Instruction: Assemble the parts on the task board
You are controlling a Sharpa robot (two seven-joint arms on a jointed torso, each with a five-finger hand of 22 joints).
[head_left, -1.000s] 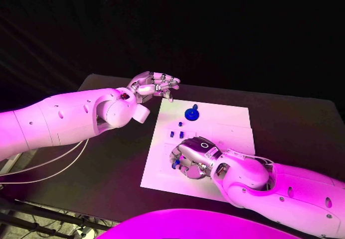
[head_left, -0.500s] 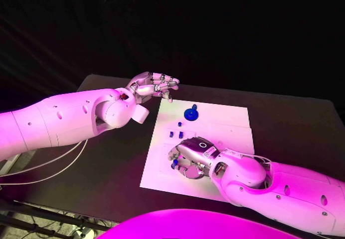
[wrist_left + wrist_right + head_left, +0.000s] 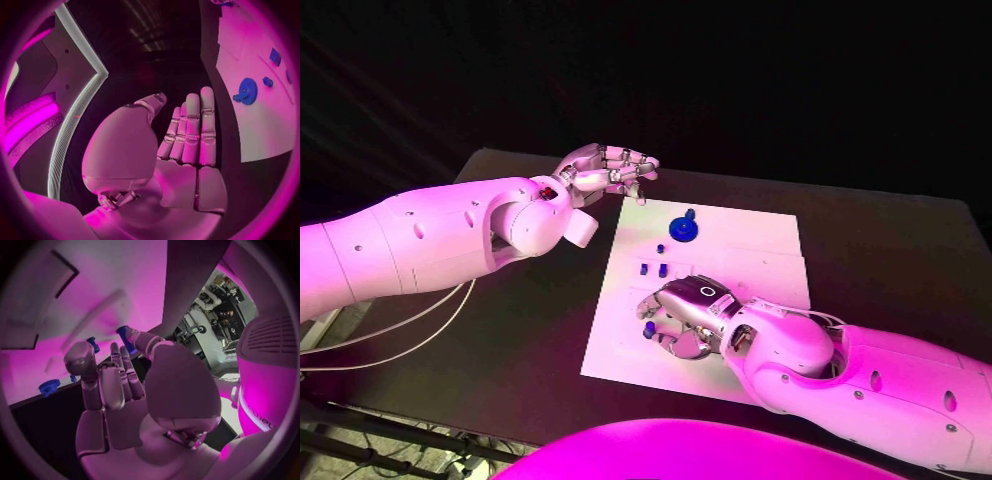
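The black worktop [image 3: 877, 240] carries the flat white rectangular task board [image 3: 747, 235] at its middle. The white left arm's silver left hand [image 3: 606, 168] hovers off the board's far left corner, fingers [image 3: 190, 127] held straight and close together in the left wrist view, with nothing in them. The silver right hand [image 3: 682, 318] rests low over the board's near half, fingers [image 3: 115, 377] bent downward. A small blue part [image 3: 127, 338] sits right at the fingertips, touching them as far as I can tell, but whether it is truly pinched I cannot tell. A blue toothed gear wheel [image 3: 684, 228] lies farther up the board, well apart from both hands, with small blue pegs [image 3: 655, 268] between it and the right hand.

Likely risk: a shallow fingertip contact could let the small part slip or roll away, and the knuckles could knock the nearby pegs.
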